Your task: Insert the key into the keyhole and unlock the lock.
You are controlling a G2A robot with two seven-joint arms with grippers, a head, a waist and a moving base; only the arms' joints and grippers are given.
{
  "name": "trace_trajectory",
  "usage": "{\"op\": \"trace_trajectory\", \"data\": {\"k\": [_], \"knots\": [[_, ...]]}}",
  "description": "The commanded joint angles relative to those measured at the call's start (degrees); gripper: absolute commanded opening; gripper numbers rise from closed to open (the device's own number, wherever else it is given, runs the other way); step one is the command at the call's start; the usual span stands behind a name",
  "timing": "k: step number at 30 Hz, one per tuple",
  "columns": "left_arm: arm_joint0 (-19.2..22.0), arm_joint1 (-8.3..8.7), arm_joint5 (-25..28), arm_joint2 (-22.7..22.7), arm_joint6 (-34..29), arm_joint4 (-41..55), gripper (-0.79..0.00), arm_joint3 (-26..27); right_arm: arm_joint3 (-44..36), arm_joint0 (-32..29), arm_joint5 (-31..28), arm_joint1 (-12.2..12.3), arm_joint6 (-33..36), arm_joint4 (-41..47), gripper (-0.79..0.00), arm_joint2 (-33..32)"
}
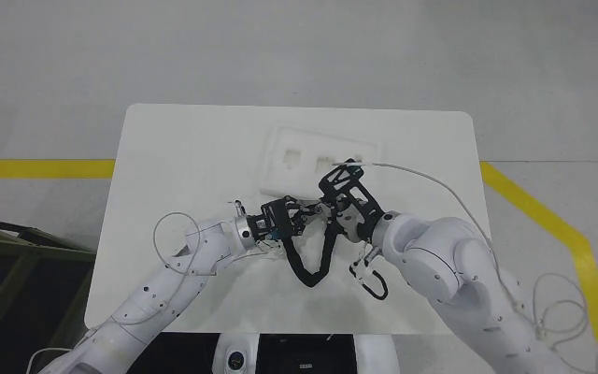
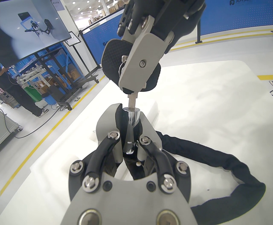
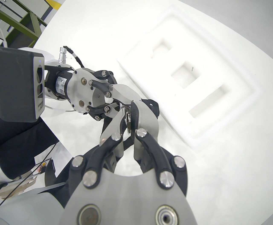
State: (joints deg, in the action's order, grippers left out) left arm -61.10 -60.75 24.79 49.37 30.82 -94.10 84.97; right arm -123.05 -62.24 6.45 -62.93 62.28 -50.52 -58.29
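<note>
Above the white surface [image 2: 213, 102], the left claw [image 2: 130, 111] clamps the chrome lock [image 2: 134, 122] while the right claw [image 2: 136, 87] pinches the key [image 2: 132, 101], whose tip seems just inside the keyhole [image 2: 132, 109]; next it likely needs pushing home, then turning.

No print fully legible from here. Far beyond the left end effector [image 2: 129, 113], a blue partition [image 2: 234, 17] carries a dark logo and lettering, cut off at the edge. A nearer blue panel [image 2: 93, 36] has lettering, partly blocked. Sign board [image 2: 73, 39] on a stand: too small. Label [image 3: 60, 84] on the motor housing behind that end effector: print too tiny.
</note>
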Motion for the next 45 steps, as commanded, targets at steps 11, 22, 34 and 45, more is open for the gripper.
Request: {"op": "trace_trajectory", "data": {"k": [11, 22, 34, 45], "knots": [[0.0, 0.0, 0.0, 0.0, 0.0, 0.0, -0.785, 0.0, -1.5, -2.1, -6.0, 0.5, -2.7, 2.8, 0.0, -4.5], [-0.4, 0.17, 3.6, 1.1, -2.9, 1.5, -0.785, 0.9, -0.6, -4.8, -27.6, 2.0, -6.3, 12.0, 0.0, -12.2], [1.4, 1.16, 21.6, 5.2, -10.9, 9.5, -0.785, 2.5, 1.0, -5.6, -41.3, 3.2, -6.7, 10.8, 0.0, -15.7], [0.9, 1.24, 26.0, 6.3, -19.1, 15.9, -0.785, 3.5, -0.5, -4.6, -49.0, 3.7, -8.1, 4.2, 0.0, -14.7]]}}
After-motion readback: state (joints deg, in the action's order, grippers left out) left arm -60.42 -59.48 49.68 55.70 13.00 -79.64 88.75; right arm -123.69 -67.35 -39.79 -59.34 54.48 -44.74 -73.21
